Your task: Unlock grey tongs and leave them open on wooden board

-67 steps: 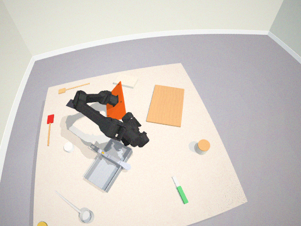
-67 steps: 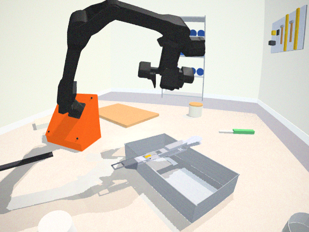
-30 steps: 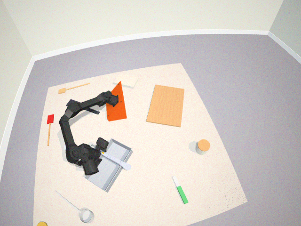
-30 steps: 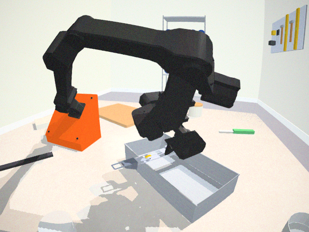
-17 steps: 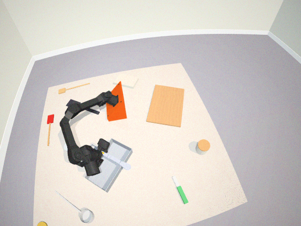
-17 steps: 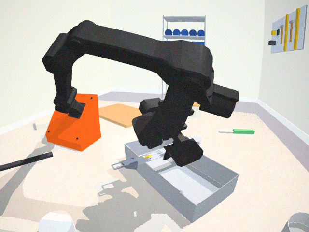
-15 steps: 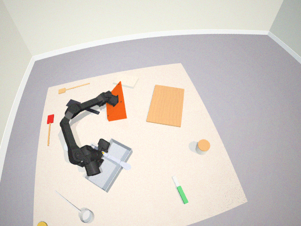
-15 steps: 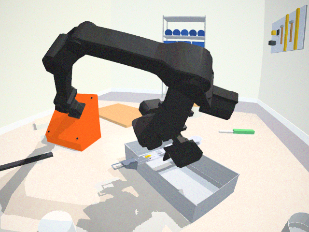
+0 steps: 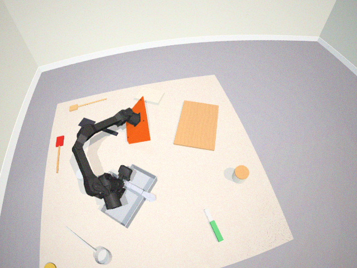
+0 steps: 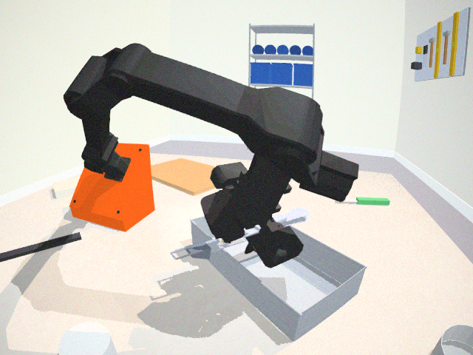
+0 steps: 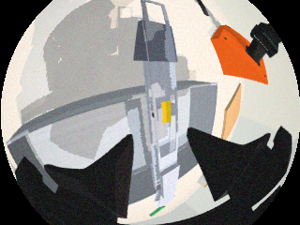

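The grey tongs lie across the roasting tin. A loop and dark pad at one end reach past one long wall; the pale end passes the opposite wall. The two arms look close together, with a yellow piece between the ends. My gripper is open, low over the tin, with one finger on each side of the tongs. Contact cannot be told. In the top view the arm hides the fingertips. The wooden board lies flat, away from the tin.
An orange wedge-shaped block stands beside the arm's base. A jar with an orange lid and a green-handled knife are beyond the tin. A long-handled round pan and a red spatula also lie on the table.
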You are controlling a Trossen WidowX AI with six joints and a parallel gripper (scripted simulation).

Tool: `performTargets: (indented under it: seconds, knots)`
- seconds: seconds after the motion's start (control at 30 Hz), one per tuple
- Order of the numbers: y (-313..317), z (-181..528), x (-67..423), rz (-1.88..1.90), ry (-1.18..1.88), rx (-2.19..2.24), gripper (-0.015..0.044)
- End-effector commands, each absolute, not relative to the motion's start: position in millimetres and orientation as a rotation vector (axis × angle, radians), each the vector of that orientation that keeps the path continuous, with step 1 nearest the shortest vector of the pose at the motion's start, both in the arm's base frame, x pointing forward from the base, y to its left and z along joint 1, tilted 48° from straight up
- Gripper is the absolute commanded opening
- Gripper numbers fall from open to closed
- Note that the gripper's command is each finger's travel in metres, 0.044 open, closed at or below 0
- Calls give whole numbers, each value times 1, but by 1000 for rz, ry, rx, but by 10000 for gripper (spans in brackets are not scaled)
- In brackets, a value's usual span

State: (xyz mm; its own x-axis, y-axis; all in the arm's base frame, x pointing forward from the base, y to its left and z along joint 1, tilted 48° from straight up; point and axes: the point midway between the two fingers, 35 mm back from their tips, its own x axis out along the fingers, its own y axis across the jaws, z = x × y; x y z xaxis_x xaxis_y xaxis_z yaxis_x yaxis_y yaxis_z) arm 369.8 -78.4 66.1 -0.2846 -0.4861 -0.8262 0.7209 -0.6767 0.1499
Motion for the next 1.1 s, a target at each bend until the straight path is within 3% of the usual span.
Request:
performTargets:
  seconds: [0.0, 0.5, 0.73, 0.97, 1.07]
  knots:
    - [-83, 58, 365, -2039, 343, 1164, 260]
    - [-92, 41, 357, -2065, 367, 1153, 260]
    - [-90, 46, 361, -2053, 354, 1161, 76]
    - [-90, 46, 361, -2053, 354, 1161, 30]
    - [-90, 46, 361, -2053, 354, 1161, -49]
